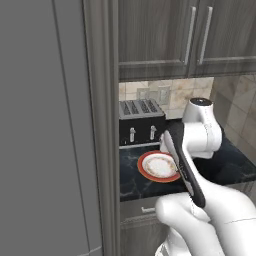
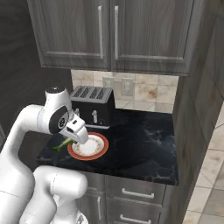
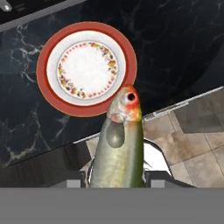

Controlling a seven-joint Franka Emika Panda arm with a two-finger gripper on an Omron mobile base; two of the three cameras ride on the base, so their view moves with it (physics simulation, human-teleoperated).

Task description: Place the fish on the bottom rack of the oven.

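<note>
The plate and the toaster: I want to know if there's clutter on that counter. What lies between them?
Nothing. In the right base view, bare black counter separates the plate from the toaster.

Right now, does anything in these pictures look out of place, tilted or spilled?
Nothing looks spilled or broken. The one unusual thing is the fish: it is off the counter, held in the gripper, while the plate lies flat and bare beside the toaster, which stands upright.
</note>
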